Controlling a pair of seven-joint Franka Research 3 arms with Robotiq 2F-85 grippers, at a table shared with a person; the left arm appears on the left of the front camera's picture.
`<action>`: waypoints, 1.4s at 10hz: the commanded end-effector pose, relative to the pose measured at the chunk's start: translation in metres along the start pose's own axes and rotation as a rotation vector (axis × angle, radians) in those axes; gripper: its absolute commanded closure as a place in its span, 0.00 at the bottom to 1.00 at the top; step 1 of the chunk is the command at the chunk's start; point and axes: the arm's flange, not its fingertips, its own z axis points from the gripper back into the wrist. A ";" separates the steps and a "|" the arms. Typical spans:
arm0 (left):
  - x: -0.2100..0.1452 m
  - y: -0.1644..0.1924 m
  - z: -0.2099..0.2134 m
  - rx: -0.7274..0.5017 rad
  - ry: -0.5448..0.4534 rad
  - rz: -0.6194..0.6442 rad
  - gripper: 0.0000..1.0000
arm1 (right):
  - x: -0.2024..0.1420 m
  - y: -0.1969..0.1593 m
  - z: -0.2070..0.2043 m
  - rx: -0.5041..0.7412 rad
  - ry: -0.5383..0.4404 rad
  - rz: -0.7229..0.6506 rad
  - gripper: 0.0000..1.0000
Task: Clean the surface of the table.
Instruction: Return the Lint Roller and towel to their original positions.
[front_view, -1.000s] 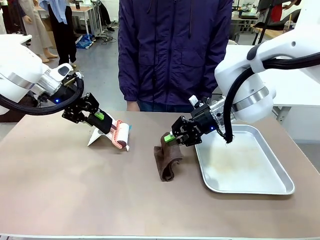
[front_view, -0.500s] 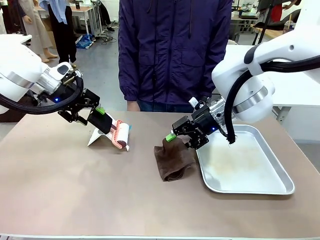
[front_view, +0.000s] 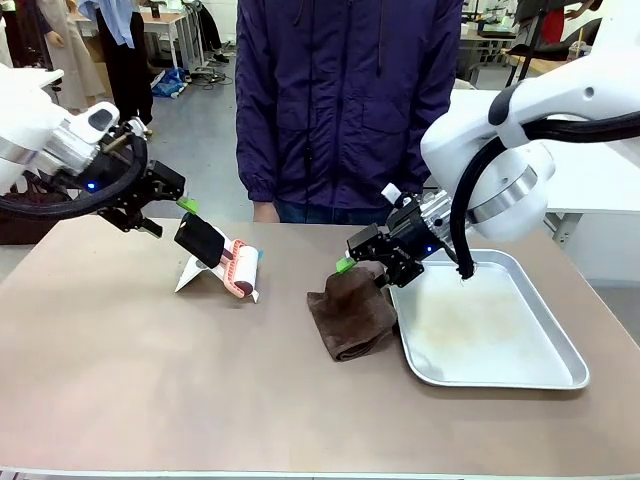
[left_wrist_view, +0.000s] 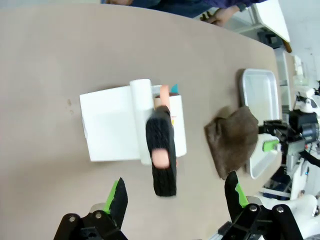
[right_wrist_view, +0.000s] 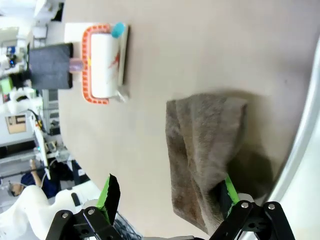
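On the beige-brown table (front_view: 150, 380) a lint roller (front_view: 238, 268) with a black handle (front_view: 200, 238) rests on a white sheet (front_view: 192, 275). My left gripper (front_view: 168, 215) hangs open just up and left of the handle, touching nothing. In the left wrist view the left gripper (left_wrist_view: 172, 195) stands wide open, with the roller handle (left_wrist_view: 162, 160) ahead of its fingers. A brown cloth (front_view: 350, 310) lies crumpled beside the metal tray (front_view: 500, 375). My right gripper (front_view: 365, 268) is open at the cloth's far edge. In the right wrist view the right gripper (right_wrist_view: 167, 195) is open, one fingertip against the cloth (right_wrist_view: 205, 145).
A person in a dark purple jacket (front_view: 350, 100) stands at the table's far edge, one hand (front_view: 265, 212) near it. The silver tray's rim (right_wrist_view: 310, 125) runs close to my right gripper. Bare table stretches along the front edge. Another white-topped table (front_view: 600, 180) stands at the far right.
My left gripper let go of the roller handle and drew back up and left. My right gripper released the cloth, which slumped into a crumpled heap, and shifted slightly sideways.
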 end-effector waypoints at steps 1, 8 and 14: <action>-0.032 0.006 0.035 -0.103 0.001 -0.042 0.00 | -0.009 -0.002 0.015 0.027 -0.090 -0.006 0.00; -0.111 0.046 0.129 -0.418 0.015 -0.118 0.00 | -0.037 -0.030 0.095 0.586 -0.269 -0.056 0.00; -0.167 0.121 0.156 -0.721 0.054 -0.195 0.00 | -0.084 -0.103 0.179 0.830 -0.188 -0.044 0.00</action>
